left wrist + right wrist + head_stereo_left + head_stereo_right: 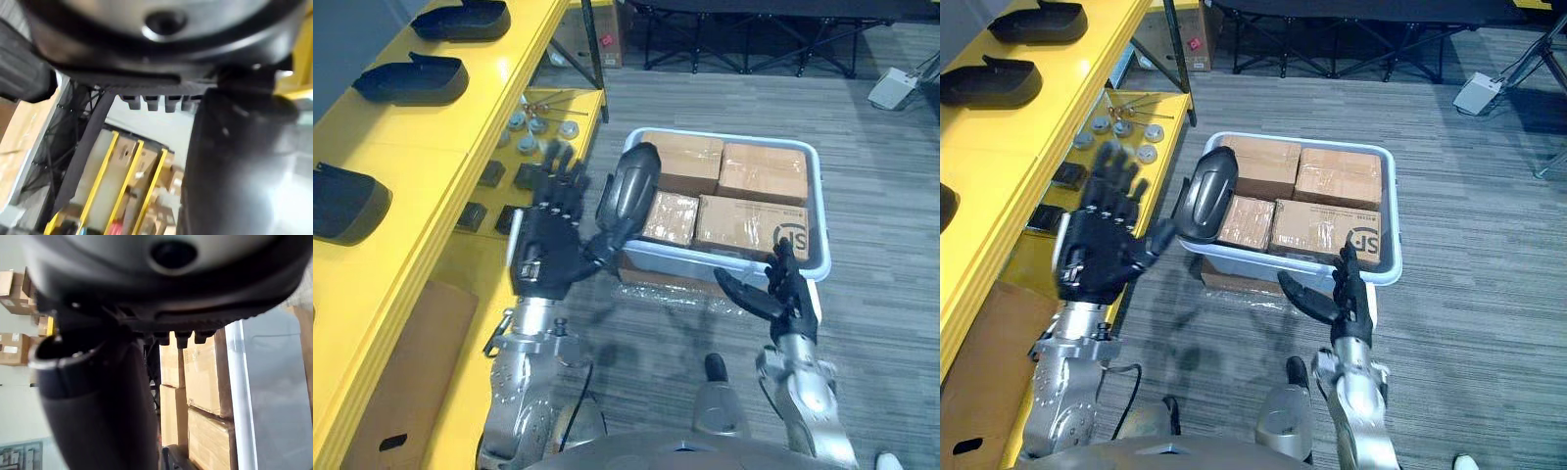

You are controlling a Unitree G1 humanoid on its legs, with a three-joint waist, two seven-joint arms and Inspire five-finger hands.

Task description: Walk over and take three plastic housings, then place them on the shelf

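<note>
A dark glossy plastic housing (628,191) lies in the white bin (815,211), on its left side. Its lower end lies beyond the thumb of my left hand (546,253), whose fingers point forward, apart from the housing. The thumb looms close beside that palm in the left wrist view. Three more dark housings (460,20) (411,80) (347,201) lie on the top board of the yellow shelf (421,186) at the left. My right hand (785,294) hovers open and empty at the bin's near edge.
The bin holds several cardboard boxes (749,220) and sits on another box on the grey carpet. Small metal and dark parts (524,132) lie on the shelf's lower board. A flat cardboard sheet (401,372) lies lower left. Black folding stands (744,39) line the back.
</note>
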